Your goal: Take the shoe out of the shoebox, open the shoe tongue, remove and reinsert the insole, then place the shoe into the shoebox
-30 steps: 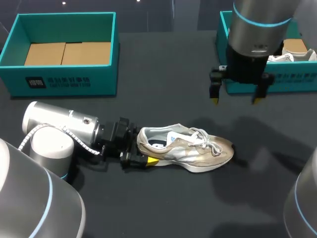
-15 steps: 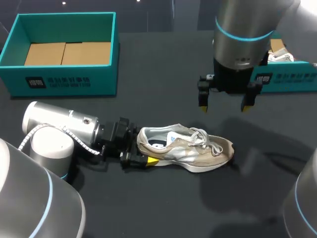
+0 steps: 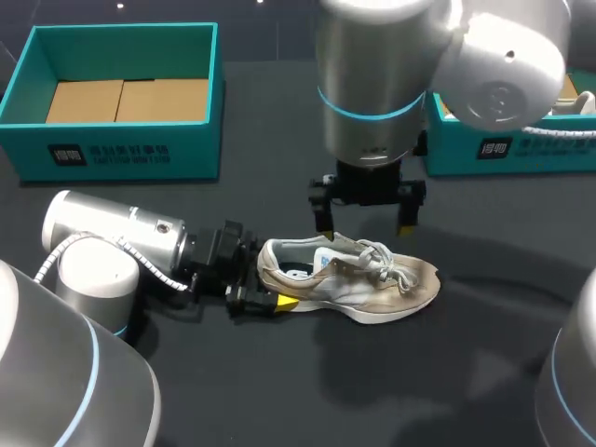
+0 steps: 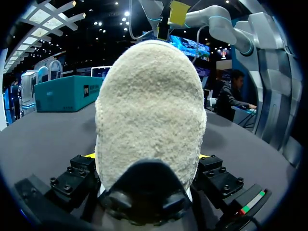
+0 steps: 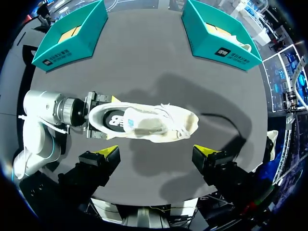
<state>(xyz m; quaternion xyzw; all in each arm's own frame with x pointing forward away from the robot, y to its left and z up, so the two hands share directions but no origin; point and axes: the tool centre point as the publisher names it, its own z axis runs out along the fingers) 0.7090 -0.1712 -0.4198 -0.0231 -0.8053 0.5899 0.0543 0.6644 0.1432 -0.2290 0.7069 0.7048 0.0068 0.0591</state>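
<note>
The shoe [image 3: 349,277] stands on its sole near the middle of the table [image 3: 279,391], heel toward 9 o'clock and toe toward 3 o'clock. It is a low trainer in worn cream and silvery grey with a white sole. Its white laces are loosely tied in a bow over the tongue. The mouth of the shoe faces up, and the insole inside shows dark with white lettering on it. In the left wrist view the back of the heel [image 4: 149,106] is a rounded patch of nubbly cream fabric with a dark tab at its base.

The left pincer [image 3: 265,279] lies low on the table at 9 o'clock of the shoe and grips the heel from both sides. A sliver of yellow tip shows at each flank of the heel in its own view [image 4: 147,156].

The right pincer [image 3: 366,223] hangs above the shoe's 12 o'clock side, pointing straight down with its fingers spread wide and touching nothing. In its own view [image 5: 156,151] the shoe [image 5: 144,122] lies ahead of the open fingers.

The left box [image 3: 121,98], teal with a bare cardboard floor, sits at 10 o'clock. The right box [image 3: 521,140], also teal, sits at 2 o'clock, partly hidden by the right arm, with a second shoe [image 3: 582,101] showing inside.
</note>
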